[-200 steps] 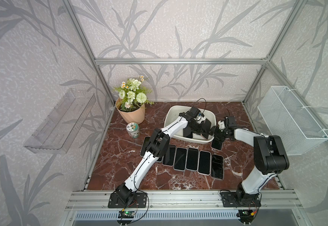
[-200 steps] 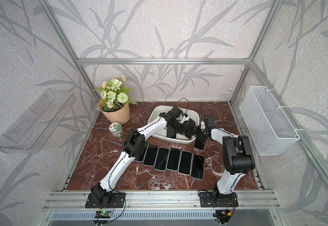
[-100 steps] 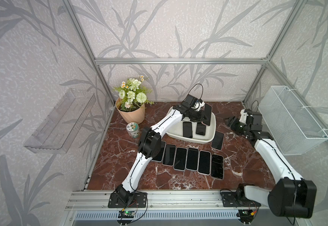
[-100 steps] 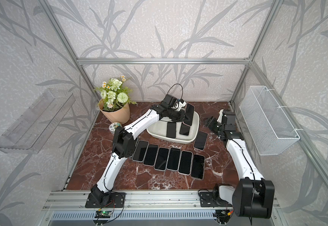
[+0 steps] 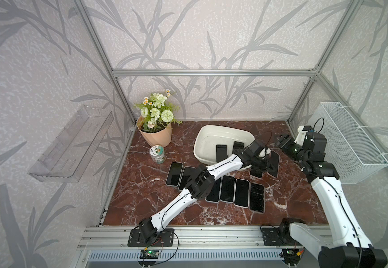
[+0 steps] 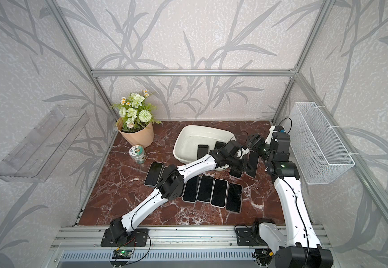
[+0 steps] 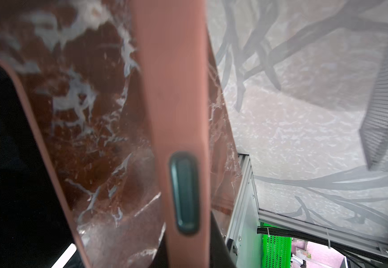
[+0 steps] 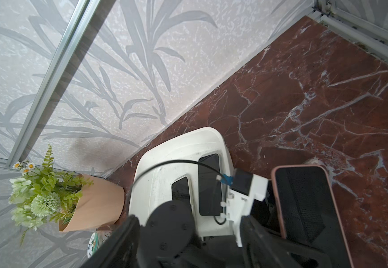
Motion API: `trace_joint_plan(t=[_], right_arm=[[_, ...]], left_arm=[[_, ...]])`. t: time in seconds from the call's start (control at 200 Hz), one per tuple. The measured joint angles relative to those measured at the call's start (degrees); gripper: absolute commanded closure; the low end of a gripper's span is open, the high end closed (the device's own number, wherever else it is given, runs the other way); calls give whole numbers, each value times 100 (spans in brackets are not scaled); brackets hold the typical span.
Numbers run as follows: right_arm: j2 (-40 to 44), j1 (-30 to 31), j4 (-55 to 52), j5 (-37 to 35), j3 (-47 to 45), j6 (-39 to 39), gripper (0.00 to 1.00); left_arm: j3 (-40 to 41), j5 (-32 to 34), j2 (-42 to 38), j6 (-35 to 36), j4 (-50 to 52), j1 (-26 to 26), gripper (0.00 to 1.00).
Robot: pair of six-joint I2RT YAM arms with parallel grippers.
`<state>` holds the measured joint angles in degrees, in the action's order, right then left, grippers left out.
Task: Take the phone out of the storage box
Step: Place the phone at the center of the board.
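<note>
Right, in both top views: left gripper [image 5: 265,164] clamped on the phone [image 5: 273,162], tilted, just outside the storage box [image 5: 202,139] toward the bench [image 5: 142,190] right edge. Right gripper [image 5: 280,140] hangs near the back right corner. Left wrist: phone's pink case edge runs down mid-frame. Right wrist: I see its fingers [image 8: 123,241] spread wide, empty; two more phones [image 8: 208,185] in the box.

In both top views we look from high at the front, down toward the back wall [image 5: 211,97], far enough to hold the whole table [image 5: 142,199]. Our left wrist camera is very near a phone [image 7: 176,92], blurred, facing a side wall [image 7: 304,130]. Our right wrist camera looks down on the box [image 8: 179,143] and the pot [image 8: 98,201]; both top views show these too.
</note>
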<state>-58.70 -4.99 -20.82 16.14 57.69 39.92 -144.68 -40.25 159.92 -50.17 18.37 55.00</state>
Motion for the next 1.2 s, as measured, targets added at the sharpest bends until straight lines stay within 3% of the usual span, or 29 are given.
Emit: trace_joint_plan(t=[0.11,0.275,0.4,0.425,0.44,0.455,0.77,0.965,1.2], right_arm=[[0,0,-2,57,-4,46,28],[-15,0,17,98,-57,66,28],[-72,0,59,133,-122,72,28],[-90,0,76,146,-136,74,28],[-98,0,85,151,-144,76,28],[-111,0,98,155,-155,76,28],[-332,0,131,240,-238,76,27],[-807,63,74,319,-155,48,14],[-1707,730,-146,313,398,-90,14]], left_arm=[[-11,76,192,-254,-118,81,93],[-168,144,282,-466,-236,83,56],[-291,153,284,-503,-273,55,38],[-310,157,284,-459,-260,46,26],[-317,162,284,-446,-245,37,5],[-319,162,284,-404,-234,31,1],[-203,380,-249,535,850,-175,0],[1257,649,-1676,1237,1384,-483,0],[2656,920,-3294,1561,1117,-1318,0]])
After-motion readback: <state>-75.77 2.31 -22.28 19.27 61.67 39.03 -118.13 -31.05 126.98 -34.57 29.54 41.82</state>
